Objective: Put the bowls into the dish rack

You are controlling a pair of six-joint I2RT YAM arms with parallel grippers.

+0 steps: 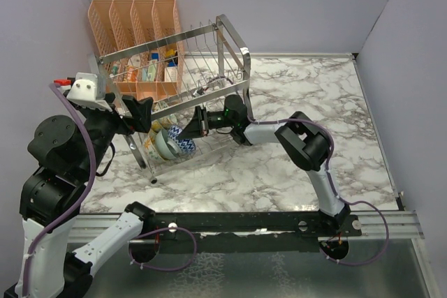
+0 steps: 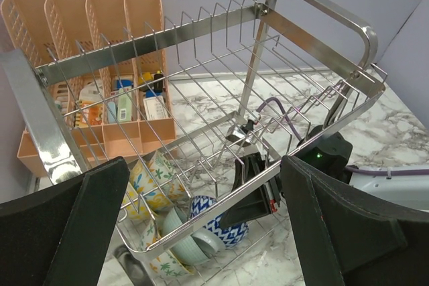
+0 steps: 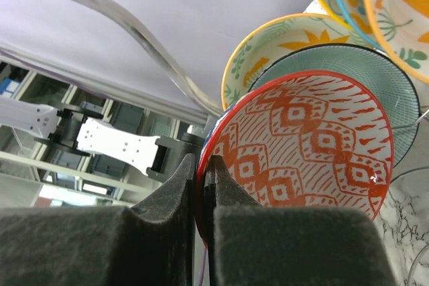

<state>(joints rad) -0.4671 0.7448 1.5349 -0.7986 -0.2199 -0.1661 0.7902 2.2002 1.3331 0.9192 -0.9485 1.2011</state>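
Inside the dish rack (image 1: pixel 234 41), backed by a peach organizer (image 1: pixel 133 15), a red-orange bowl (image 3: pixel 308 145) is pinched by the right gripper (image 3: pixel 203 165); the left gripper (image 2: pixel 204 165) is spread wide.

Dish rack (image 1: pixel 160 40) sits back-left on table (image 1: pixel 328 109), organizer (image 1: pixel 133 15) right behind it against the rear wall (image 1: pixel 279 5). Bowls (image 1: pixel 162 146) stand on edge in the rack's lower tier, left end, one behind another. Right gripper (image 1: pixel 190 129) reaches into that tier from the right, clamped on the rim of the nearest bowl (image 3: pixel 315 145). Left gripper (image 1: pixel 143 113) is at the rack's left end, fingers apart.
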